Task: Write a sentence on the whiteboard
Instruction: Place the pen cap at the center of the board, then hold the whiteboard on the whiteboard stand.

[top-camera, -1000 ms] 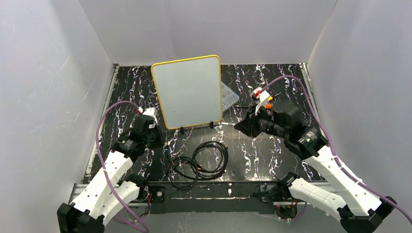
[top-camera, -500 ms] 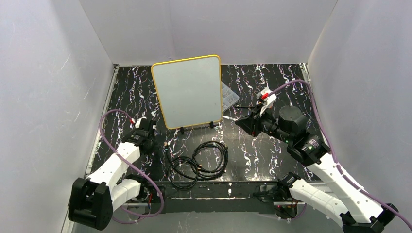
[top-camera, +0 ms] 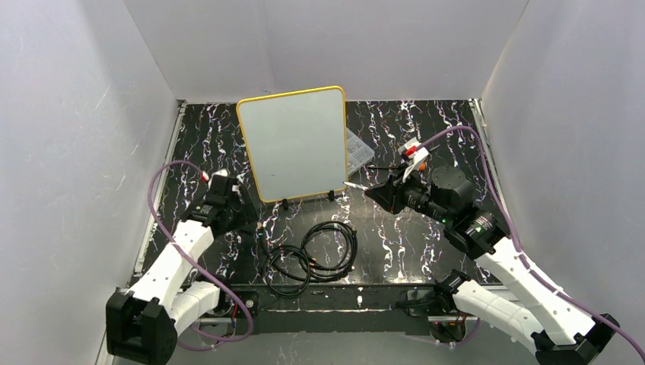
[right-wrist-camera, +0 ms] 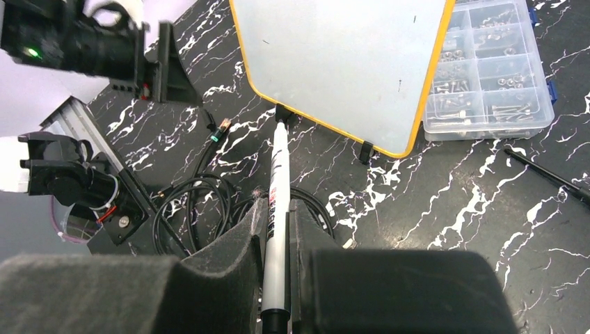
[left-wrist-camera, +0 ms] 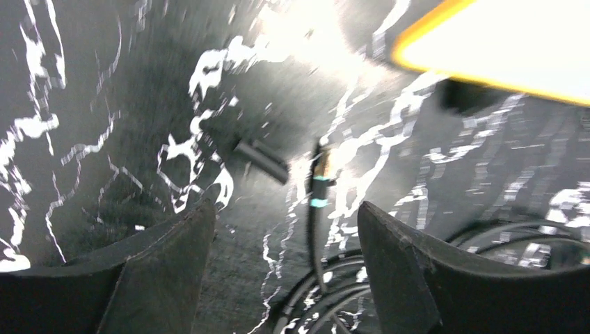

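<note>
The whiteboard stands on its black feet at the far middle of the marbled table, with a clear compartment box just behind its right edge. The right gripper is closed on a white marker, whose tip points at the board's lower frame. The left gripper is spread and holds nothing, low above the table beside black cables.

Coiled cables before whiteboard
</note>
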Robot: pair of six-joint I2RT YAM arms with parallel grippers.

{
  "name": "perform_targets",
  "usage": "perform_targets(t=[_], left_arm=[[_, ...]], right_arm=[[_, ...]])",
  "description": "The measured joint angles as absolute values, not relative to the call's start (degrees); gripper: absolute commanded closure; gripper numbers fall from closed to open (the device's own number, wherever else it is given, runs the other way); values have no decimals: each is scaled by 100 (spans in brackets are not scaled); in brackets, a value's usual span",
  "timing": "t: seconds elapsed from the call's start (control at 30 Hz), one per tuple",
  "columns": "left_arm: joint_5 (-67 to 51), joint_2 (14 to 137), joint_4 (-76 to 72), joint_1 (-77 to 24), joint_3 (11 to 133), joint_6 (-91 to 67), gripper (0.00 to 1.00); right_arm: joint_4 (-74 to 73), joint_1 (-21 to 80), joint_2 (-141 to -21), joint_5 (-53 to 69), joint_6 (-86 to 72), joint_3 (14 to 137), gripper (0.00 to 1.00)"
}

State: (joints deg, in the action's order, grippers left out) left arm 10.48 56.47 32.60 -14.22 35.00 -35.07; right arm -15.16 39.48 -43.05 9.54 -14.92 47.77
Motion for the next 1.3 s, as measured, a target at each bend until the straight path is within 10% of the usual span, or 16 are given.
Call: perform_targets(t=[0.67,1.3], left_arm=[[-2429,6425,1981,233,6069,-609,31],[-5725,8307,626,1072,6886,-408,66]], right_arm=[[-266,4246,-5116,934,-1745,4838,99],[-106,4740,-5422,1048,-1918,5019,99]])
